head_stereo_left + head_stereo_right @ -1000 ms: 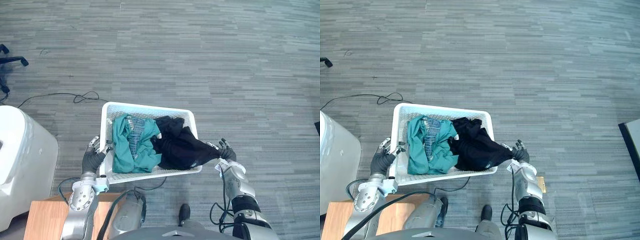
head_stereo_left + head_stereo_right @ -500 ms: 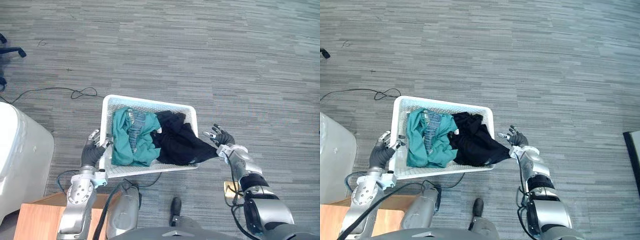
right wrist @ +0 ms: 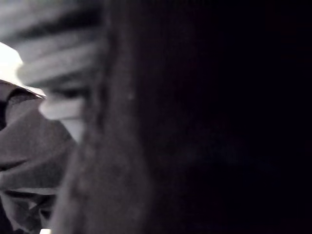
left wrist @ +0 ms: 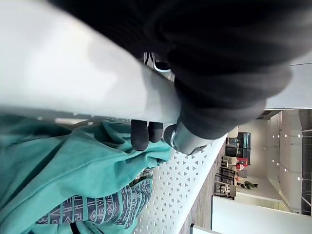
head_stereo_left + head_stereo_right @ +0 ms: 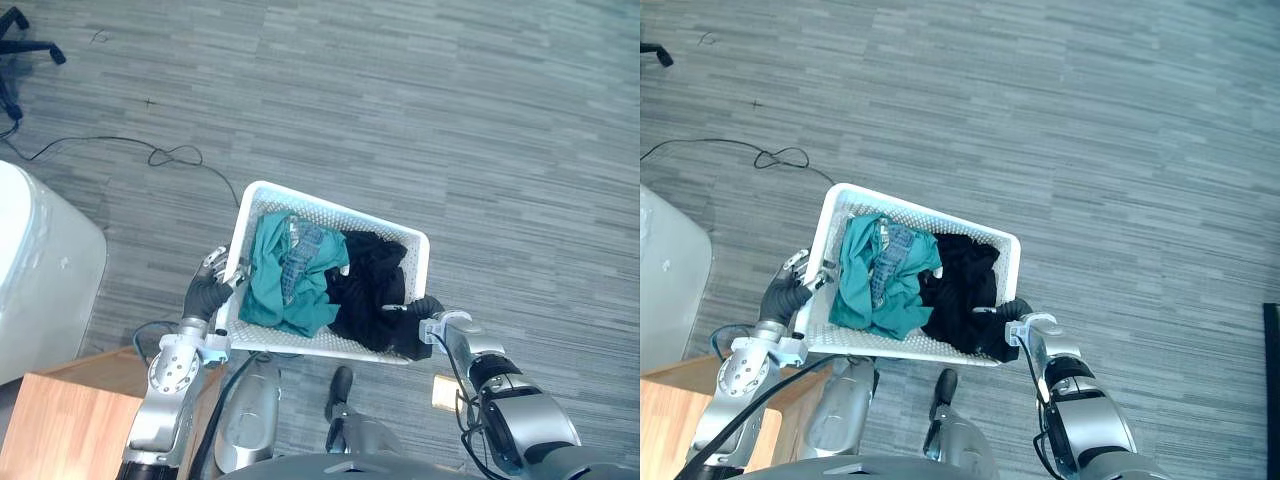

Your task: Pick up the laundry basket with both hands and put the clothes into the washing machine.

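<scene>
**Two robot hands at basket, clothes inside**

White basket (image 5: 340, 214) hung between both arms over the grey floor (image 5: 450, 120), skewed so its far L corner pointed out over the open floor. L robot hand (image 5: 208, 292) was at the basket's L short end. In the L wrist view its fingertips (image 4: 141, 136) were hooked over the white rim and down inside the mesh wall, so it was grasping the basket. R robot hand (image 5: 428, 306) sat at the near R corner, right against the rim and touching the black cloth (image 5: 370, 290). The R wrist view was nearly all dark, so I couldn't tell whether that hand was clenched or released.

Two piles lay inside the basket. Teal cloth (image 5: 270, 290) filled the L half, w/ a grey patterned piece (image 5: 300, 262) lying on top of it. Black cloth filled the R half, touching the teal and bunched up to the near R rim by the R robot hand.

Washer stood on the floor to the L, well apart from the basket. A wood top (image 5: 60, 425) showed at lower L, beside the L arm.
</scene>
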You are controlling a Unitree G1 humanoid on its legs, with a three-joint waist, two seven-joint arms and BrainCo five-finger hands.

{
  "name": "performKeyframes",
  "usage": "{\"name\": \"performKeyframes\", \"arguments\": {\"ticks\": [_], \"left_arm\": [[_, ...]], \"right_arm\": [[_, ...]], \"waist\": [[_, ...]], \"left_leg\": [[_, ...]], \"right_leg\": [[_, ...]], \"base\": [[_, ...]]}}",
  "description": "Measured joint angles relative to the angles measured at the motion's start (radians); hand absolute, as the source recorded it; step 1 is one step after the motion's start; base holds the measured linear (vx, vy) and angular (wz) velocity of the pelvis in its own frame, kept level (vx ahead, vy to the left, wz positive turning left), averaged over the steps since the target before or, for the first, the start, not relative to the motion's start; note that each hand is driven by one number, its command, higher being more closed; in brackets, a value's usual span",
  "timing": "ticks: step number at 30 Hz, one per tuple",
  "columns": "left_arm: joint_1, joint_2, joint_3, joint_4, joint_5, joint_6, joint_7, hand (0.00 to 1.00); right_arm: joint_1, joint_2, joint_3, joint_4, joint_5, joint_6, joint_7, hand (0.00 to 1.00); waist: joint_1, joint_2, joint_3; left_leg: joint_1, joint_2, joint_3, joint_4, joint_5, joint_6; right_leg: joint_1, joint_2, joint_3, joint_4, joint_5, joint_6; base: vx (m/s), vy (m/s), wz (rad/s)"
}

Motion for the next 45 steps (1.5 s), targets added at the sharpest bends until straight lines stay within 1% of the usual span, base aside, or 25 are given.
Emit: {"name": "performKeyframes", "arguments": {"ticks": [4,5,6,7,8,9,11,13,14,15,16,17,19,21,23,29,32,34,38,40,41,42,43,44,45], "left_arm": [[-0.001,0.005,-0.009,0.000,0.002,0.000,0.000,1.00],[-0.003,0.005,-0.009,0.000,0.002,0.000,0.000,1.00],[-0.015,0.008,-0.008,-0.002,0.003,0.000,0.000,1.00],[-0.026,0.007,-0.006,-0.006,0.007,0.000,0.000,1.00],[-0.036,0.015,-0.001,-0.009,0.010,0.000,0.000,1.00],[-0.055,0.026,0.011,-0.006,0.011,0.000,0.004,1.00],[-0.071,0.035,0.023,-0.006,0.011,0.001,0.008,1.00],[-0.070,0.034,0.031,-0.011,0.011,0.001,0.027,1.00],[-0.071,0.034,0.030,-0.016,0.011,0.001,0.031,1.00],[-0.074,0.033,0.030,-0.035,0.011,0.000,0.031,1.00],[-0.077,0.033,0.030,-0.043,0.011,0.000,0.031,1.00],[-0.085,0.031,0.029,-0.049,0.011,-0.001,0.031,1.00],[-0.080,0.025,0.029,-0.061,0.011,-0.001,0.031,1.00],[-0.070,0.014,0.016,-0.063,0.011,0.000,0.031,1.00],[-0.064,-0.002,0.014,-0.063,0.011,0.000,0.031,1.00],[-0.039,-0.041,0.021,-0.079,0.008,0.001,0.044,1.00],[-0.037,-0.057,0.055,-0.089,-0.005,-0.001,0.052,1.00],[-0.028,-0.069,0.063,-0.101,-0.019,-0.005,0.065,1.00],[-0.007,-0.083,0.062,-0.119,-0.035,-0.012,0.071,1.00],[0.012,-0.083,0.063,-0.119,-0.040,-0.012,0.073,1.00],[0.025,-0.084,0.064,-0.119,-0.040,-0.012,0.074,1.00],[0.035,-0.085,0.064,-0.119,-0.040,-0.012,0.074,1.00],[0.038,-0.086,0.067,-0.120,-0.040,-0.012,0.074,1.00],[0.043,-0.089,0.077,-0.120,-0.038,-0.012,0.074,1.00],[0.053,-0.094,0.091,-0.121,-0.037,-0.013,0.074,1.00]], "right_arm": [[0.011,-0.001,0.020,-0.005,0.018,0.000,-0.011,0.00],[0.011,-0.001,0.021,-0.007,0.022,0.000,-0.016,1.00],[0.011,0.002,0.022,-0.013,0.042,-0.001,-0.029,1.00],[0.014,0.003,0.024,-0.027,0.050,0.000,-0.035,1.00],[0.015,0.009,0.025,-0.040,0.052,0.000,-0.041,1.00],[0.011,0.017,0.026,-0.054,0.059,-0.002,-0.042,1.00],[0.017,0.024,0.027,-0.071,0.058,-0.001,-0.046,1.00],[0.016,0.025,0.028,-0.090,0.059,-0.009,-0.053,1.00],[0.013,0.025,0.028,-0.094,0.058,-0.011,-0.060,1.00],[0.012,0.025,0.028,-0.116,0.058,-0.014,-0.080,1.00],[0.012,0.025,0.028,-0.124,0.058,-0.020,-0.087,1.00],[0.011,0.026,0.027,-0.133,0.058,-0.023,-0.094,1.00],[0.012,0.034,0.014,-0.159,0.057,-0.022,-0.121,1.00],[0.035,0.045,-0.025,-0.183,0.057,-0.022,-0.148,1.00],[0.061,0.052,-0.056,-0.221,0.057,-0.022,-0.164,1.00],[0.130,0.096,-0.179,-0.405,0.053,-0.021,-0.226,1.00],[0.168,0.101,-0.192,-0.559,0.018,-0.017,-0.248,1.00],[0.214,0.123,-0.220,-0.701,-0.047,-0.017,-0.276,1.00],[0.289,0.149,-0.251,-0.883,-0.117,-0.017,-0.307,1.00],[0.343,0.186,-0.265,-0.987,-0.151,-0.017,-0.315,1.00],[0.387,0.212,-0.276,-1.046,-0.199,-0.017,-0.316,1.00],[0.435,0.241,-0.280,-1.108,-0.243,-0.017,-0.322,1.00],[0.455,0.255,-0.282,-1.138,-0.262,-0.017,-0.327,1.00],[0.488,0.287,-0.283,-1.181,-0.281,-0.018,-0.335,1.00],[0.505,0.316,-0.278,-1.205,-0.287,-0.021,-0.339,1.00]], "waist": [[0.016,-0.014,0.008],[0.018,-0.017,0.009],[0.029,-0.026,0.019],[0.032,-0.024,0.018],[0.038,-0.037,0.025],[0.043,-0.060,0.041],[0.055,-0.062,0.043],[0.081,-0.062,0.044],[0.082,-0.062,0.044],[0.083,-0.064,0.044],[0.081,-0.067,0.046],[0.074,-0.074,0.049],[0.079,-0.076,0.049],[0.070,-0.078,0.048],[0.063,-0.078,0.049],[0.053,-0.080,0.048],[0.051,-0.080,0.048],[0.046,-0.080,0.047],[0.017,-0.078,0.033],[-0.004,-0.074,0.020],[-0.021,-0.073,0.004],[-0.040,-0.070,-0.016],[-0.048,-0.069,-0.023],[-0.074,-0.056,-0.033],[-0.095,-0.054,-0.050]], "left_leg": [[-0.021,0.006,-0.011,0.038,0.008,-0.019],[-0.040,0.002,-0.011,0.072,0.013,-0.029],[-0.088,-0.011,-0.011,0.104,-0.023,-0.040],[-0.078,-0.006,-0.016,-0.064,0.028,-0.025],[-0.064,-0.002,-0.013,-0.081,0.021,-0.026],[-0.069,-0.018,-0.027,-0.078,0.034,-0.026],[-0.055,-0.017,-0.039,-0.075,0.034,-0.026],[-0.012,-0.013,-0.037,-0.079,0.034,-0.026],[-0.008,-0.012,-0.037,-0.078,0.034,-0.026],[-0.005,-0.008,-0.037,-0.077,0.034,-0.026],[-0.005,-0.009,-0.036,-0.076,0.034,-0.026],[-0.003,-0.011,-0.040,-0.068,0.023,-0.040],[0.000,0.024,-0.038,-0.067,0.015,-0.054],[0.010,0.054,-0.038,-0.079,0.014,-0.060],[0.015,0.060,-0.037,-0.079,0.009,-0.068],[0.048,0.063,-0.034,-0.078,0.007,-0.072],[0.057,0.063,-0.028,-0.077,0.006,-0.073],[0.077,0.065,-0.013,-0.076,0.000,-0.080],[0.118,0.082,0.006,-0.070,-0.022,-0.078],[0.166,0.099,0.035,-0.071,-0.046,-0.076],[0.200,0.109,0.054,-0.071,-0.068,-0.075],[0.227,0.114,0.068,-0.072,-0.086,-0.067],[0.244,0.116,0.077,-0.074,-0.093,-0.062],[0.274,0.120,0.090,-0.079,-0.111,-0.056],[0.303,0.131,0.114,-0.081,-0.130,-0.062]], "right_leg": [[0.002,0.016,-0.005,0.006,0.000,-0.001],[0.003,0.015,-0.006,0.007,0.000,-0.001],[0.006,0.005,-0.003,0.011,-0.009,-0.017],[0.004,0.013,-0.026,0.020,-0.027,-0.016],[0.000,0.010,-0.028,0.037,-0.052,-0.014],[-0.014,-0.005,-0.051,0.074,-0.077,-0.015],[-0.018,-0.006,-0.066,0.131,-0.083,-0.009],[-0.044,-0.032,-0.099,0.220,-0.167,-0.003],[-0.052,-0.039,-0.107,0.217,-0.176,-0.001],[-0.073,-0.052,-0.113,0.184,-0.167,-0.001],[-0.075,-0.060,-0.115,0.150,-0.134,-0.006],[-0.079,-0.071,-0.113,0.118,-0.060,0.006],[-0.068,-0.035,-0.110,0.103,-0.055,-0.001],[-0.067,-0.007,-0.110,0.103,-0.052,-0.005],[-0.065,0.004,-0.112,0.104,-0.050,-0.008],[-0.034,0.008,-0.111,0.104,-0.045,-0.017],[-0.032,0.008,-0.107,0.104,-0.036,-0.030],[-0.026,0.006,-0.101,0.117,-0.035,-0.031],[-0.036,0.008,-0.076,0.191,-0.039,-0.033],[-0.063,0.003,-0.067,0.312,-0.061,-0.032],[-0.098,-0.009,-0.053,0.431,-0.085,-0.026],[-0.156,-0.024,-0.033,0.572,-0.090,-0.023],[-0.188,-0.032,-0.019,0.649,-0.084,-0.022],[-0.239,-0.040,0.005,0.761,-0.128,-0.031],[-0.274,-0.043,0.029,0.809,-0.190,-0.032]], "base": [[0.08,-0.038,0.10],[0.09,0.041,0.17],[0.07,0.078,0.29],[0.08,0.092,0.31],[0.11,0.064,0.52],[0.11,0.052,0.55],[0.13,0.040,0.42],[0.08,0.030,0.09],[0.00,0.000,0.08],[-0.03,-0.031,0.07],[-0.09,-0.084,0.16],[-0.06,-0.135,0.07],[0.00,-0.137,-0.12],[0.03,-0.114,-0.13],[0.04,-0.060,-0.11],[0.05,0.014,-0.02],[0.03,0.039,-0.08],[0.04,0.042,-0.14],[0.05,0.064,-0.28],[0.06,0.090,-0.42],[0.10,0.099,-0.38],[0.10,0.069,-0.34],[0.13,0.044,-0.24],[0.13,-0.014,-0.26],[0.15,-0.045,-0.31]]}}
